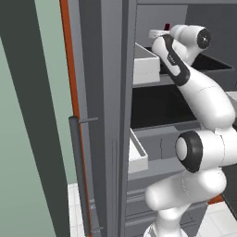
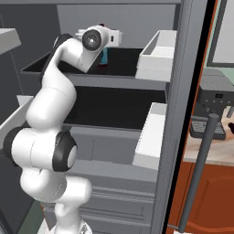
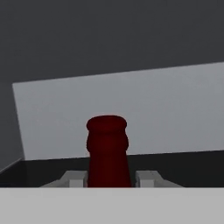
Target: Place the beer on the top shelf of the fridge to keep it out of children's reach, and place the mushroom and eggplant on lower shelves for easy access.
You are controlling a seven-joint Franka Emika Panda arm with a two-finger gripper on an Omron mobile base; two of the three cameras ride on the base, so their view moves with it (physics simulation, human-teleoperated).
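My gripper (image 3: 109, 179) is shut on the beer (image 3: 107, 140), whose reddish neck and cap rise between the two fingertips. The arm reaches into the open fridge (image 1: 106, 92) at the level of the top shelf (image 2: 125, 57). A strip of the beer's teal label (image 2: 104, 57) shows just past my wrist, low over that dark slab, and its red cap (image 1: 167, 26) peeks out above the hand. I cannot tell whether the bottle touches the shelf. A lower shelf (image 2: 114, 107) lies bare beneath. The mushroom is out of view, but a bit of the eggplant shows on the counter at the right edge.
White door bins (image 2: 157, 55) (image 2: 148, 137) hang on the right door, and others (image 1: 146, 62) on the left door. Grey drawer fronts (image 2: 114, 148) sit below the shelves. Bar handles (image 1: 79, 171) (image 2: 199, 178) stand near. A coffee machine (image 2: 217, 100) is on the counter at right.
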